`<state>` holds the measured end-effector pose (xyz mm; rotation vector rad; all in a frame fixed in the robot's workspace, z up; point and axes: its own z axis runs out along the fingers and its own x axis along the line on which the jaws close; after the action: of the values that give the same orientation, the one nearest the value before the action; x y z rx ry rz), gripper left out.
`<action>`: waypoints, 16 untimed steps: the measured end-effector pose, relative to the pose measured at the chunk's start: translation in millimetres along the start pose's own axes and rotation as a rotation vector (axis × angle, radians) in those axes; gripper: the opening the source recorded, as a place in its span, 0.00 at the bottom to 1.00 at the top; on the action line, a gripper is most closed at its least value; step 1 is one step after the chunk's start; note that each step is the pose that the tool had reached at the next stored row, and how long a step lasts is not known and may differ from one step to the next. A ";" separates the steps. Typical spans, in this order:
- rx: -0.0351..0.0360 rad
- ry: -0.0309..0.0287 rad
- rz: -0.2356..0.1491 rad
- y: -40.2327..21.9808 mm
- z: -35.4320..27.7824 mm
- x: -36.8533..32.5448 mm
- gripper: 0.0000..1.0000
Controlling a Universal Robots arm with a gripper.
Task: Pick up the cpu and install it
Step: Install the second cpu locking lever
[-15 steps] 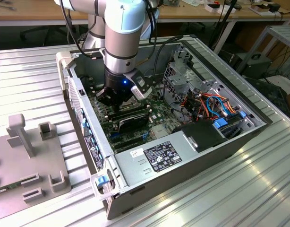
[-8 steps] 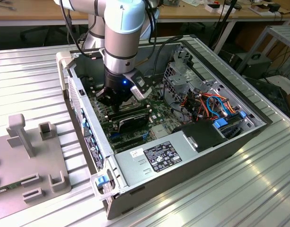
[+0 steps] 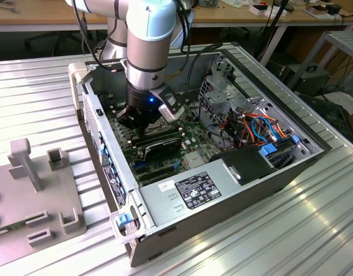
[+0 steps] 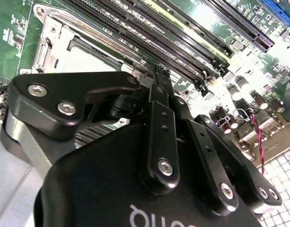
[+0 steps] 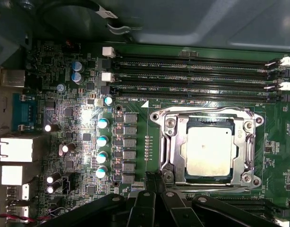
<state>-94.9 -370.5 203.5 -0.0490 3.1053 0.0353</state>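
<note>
— What sits closest to the wrist?

— The gripper (image 5: 153, 182) itself. In both wrist views its black fingers (image 4: 160, 87) come together at the tips, clenched with nothing between them, just above the motherboard (image 5: 79, 118).

— And the cpu?

— In the first wrist view the cpu (image 5: 208, 152), a flat grey square, lies inside the metal-framed socket (image 5: 169, 142), just beside the fingertips and apart from them. The second wrist view catches its pale top (image 4: 86, 61) past the gripper body.

— Beyond the socket?

— Long black memory slots (image 5: 192, 75) run side by side along the board, next to the socket.

— And from further off?

— The exterior view shows the arm (image 3: 148, 46) reaching down into the open computer case (image 3: 234, 201), the gripper (image 3: 135, 122) low over the board. The case lies on a ribbed metal surface (image 3: 44, 86), with a grey fixture (image 3: 33, 190) at the exterior view's left.
</note>
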 end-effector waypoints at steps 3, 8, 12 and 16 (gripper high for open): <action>-0.0002 0.0001 0.000 0.0 0.0 0.2 0.11; -0.0001 0.0001 0.000 -0.1 0.1 0.4 0.11; -0.0003 0.0000 0.000 0.0 0.3 0.4 0.11; -0.0008 0.0000 0.000 0.1 0.3 1.8 0.11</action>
<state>-96.7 -370.5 203.1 -0.0493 3.1053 0.0365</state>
